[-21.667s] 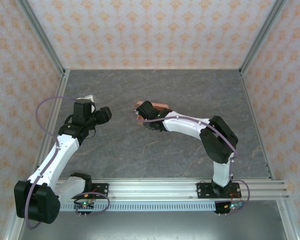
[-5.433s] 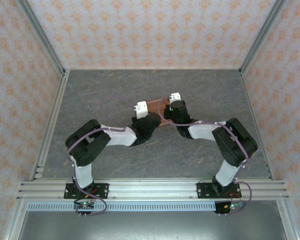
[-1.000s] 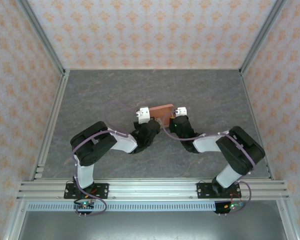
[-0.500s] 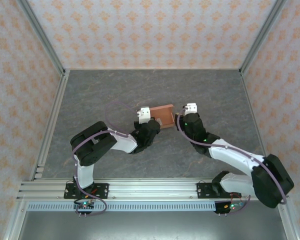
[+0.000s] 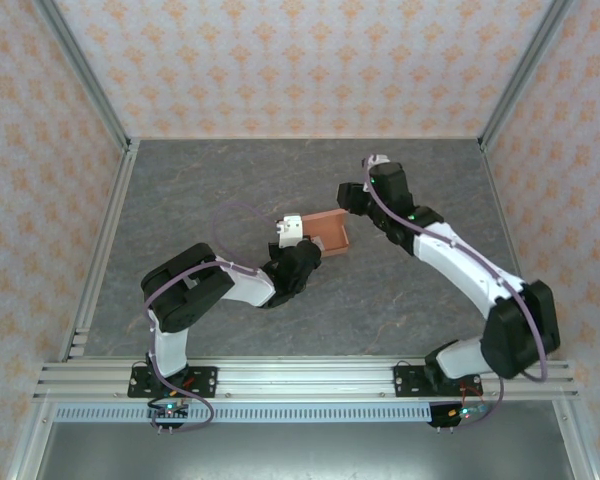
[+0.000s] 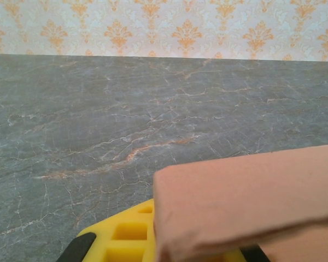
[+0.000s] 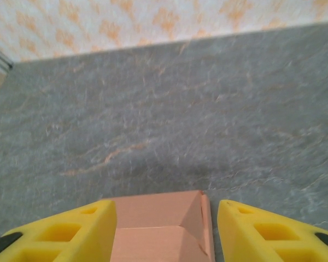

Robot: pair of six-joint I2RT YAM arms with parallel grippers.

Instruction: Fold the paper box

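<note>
— Where the left fingers [image 6: 123, 240] are closed on the paper box [image 6: 246, 196], how do the right fingers [image 7: 71, 226] stand?
— Spread apart and gripping nothing, near the box's far right corner at mid-counter.
— And the setting?
— Grey veined counter [image 5: 230, 180], orange-patterned walls [image 5: 300, 60], aluminium corner posts [image 5: 85, 75].
— What is obscured?
— The box covers most of the left fingers. Both wrist views crop its lower part. The right wrist view is soft, so the box's folds are hard to read.
</note>
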